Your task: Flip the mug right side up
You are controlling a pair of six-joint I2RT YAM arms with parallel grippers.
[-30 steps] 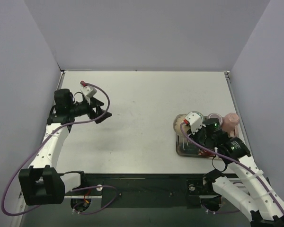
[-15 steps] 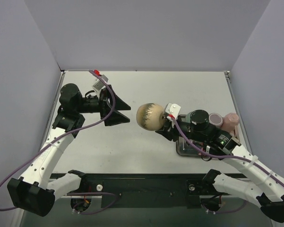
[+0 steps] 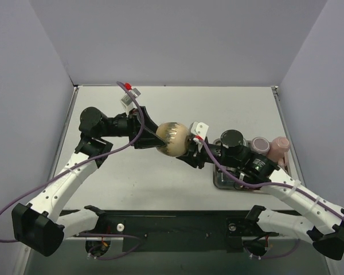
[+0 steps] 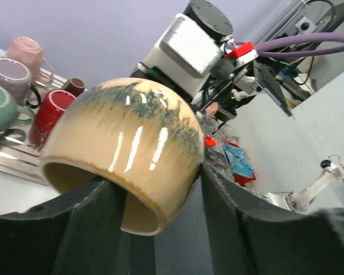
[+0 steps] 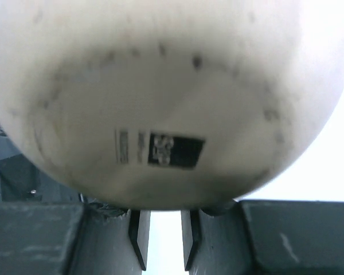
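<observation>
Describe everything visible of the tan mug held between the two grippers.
The mug is rounded glossy ceramic, cream-tan with blue-green streaks near its base. It hangs above mid-table, tilted, mouth turned toward the left arm. A printed black logo marks the pale base. The left gripper pinches its rim; the right gripper holds it at the base end. No handle shows.

The top external camera sits above and behind the arm bases and looks down and forward from afar over the whole bench (image 3: 218, 109). The left wrist camera sits behind the left tool (image 4: 155, 177) and faces along its fingers across the bench, close to the mug (image 4: 126, 137), with the tray (image 4: 11, 169) farther off. The right wrist camera looks past the right tool (image 5: 165, 229), so near that the mug fills the frame. All three views share the mug. The top and left wrist views also share the tray.
</observation>
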